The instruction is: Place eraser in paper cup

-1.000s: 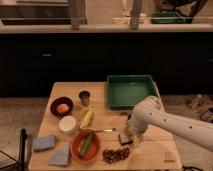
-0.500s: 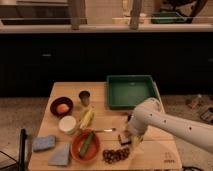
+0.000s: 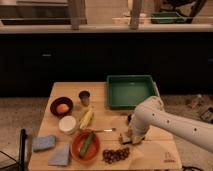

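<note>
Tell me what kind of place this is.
Likely a kitchen or break room: dark cabinets under a counter, a wooden table with a fruit bowl, the end effector low by the eraser.

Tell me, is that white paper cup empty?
Empty: the paper cup shows only its cream inside. The gripper is down at the eraser.

gripper [image 3: 129,134]: dark, at the white arm's tip, low over the table, just beside the eraser
small rectangular eraser [image 3: 123,137]: dark brown sides, tan top
short round paper cup [image 3: 68,124]: white wall, pale cream inside
robot arm shell [image 3: 165,122]: white, row of small dark dots
wooden table [image 3: 150,150]: light tan
rectangular plastic tray [image 3: 130,92]: solid green
round orange bowl [image 3: 75,145]: orange, holding a green vegetable [image 3: 86,144]
round dark bowl [image 3: 52,106]: near black, orange fruit [image 3: 62,108] inside
flat sponge [image 3: 44,143]: blue-grey
grape cluster [image 3: 116,155]: dark purple-brown
small metallic cup [image 3: 84,97]: dark grey
banana [image 3: 87,119]: yellow
</note>
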`<state>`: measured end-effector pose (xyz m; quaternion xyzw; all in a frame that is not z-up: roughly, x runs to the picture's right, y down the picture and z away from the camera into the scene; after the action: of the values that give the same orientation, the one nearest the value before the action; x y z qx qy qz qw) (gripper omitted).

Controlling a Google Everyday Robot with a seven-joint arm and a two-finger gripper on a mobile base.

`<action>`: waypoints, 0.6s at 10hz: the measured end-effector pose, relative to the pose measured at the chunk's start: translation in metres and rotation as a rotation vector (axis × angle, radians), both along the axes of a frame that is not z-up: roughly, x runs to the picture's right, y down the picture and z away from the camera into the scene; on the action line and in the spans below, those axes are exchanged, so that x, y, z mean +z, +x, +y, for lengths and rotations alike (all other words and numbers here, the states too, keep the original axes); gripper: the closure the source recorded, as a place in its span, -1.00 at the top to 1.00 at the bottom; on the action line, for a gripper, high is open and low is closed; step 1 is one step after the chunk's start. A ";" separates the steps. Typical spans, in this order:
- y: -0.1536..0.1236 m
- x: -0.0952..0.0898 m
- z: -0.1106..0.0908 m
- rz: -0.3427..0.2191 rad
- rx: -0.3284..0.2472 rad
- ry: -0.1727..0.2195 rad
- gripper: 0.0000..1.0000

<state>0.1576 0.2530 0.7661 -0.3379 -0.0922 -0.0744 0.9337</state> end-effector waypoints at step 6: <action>-0.008 -0.044 -0.050 0.022 -0.102 0.060 -1.00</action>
<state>0.1495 0.2028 0.7225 -0.3150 -0.0624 -0.1210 0.9393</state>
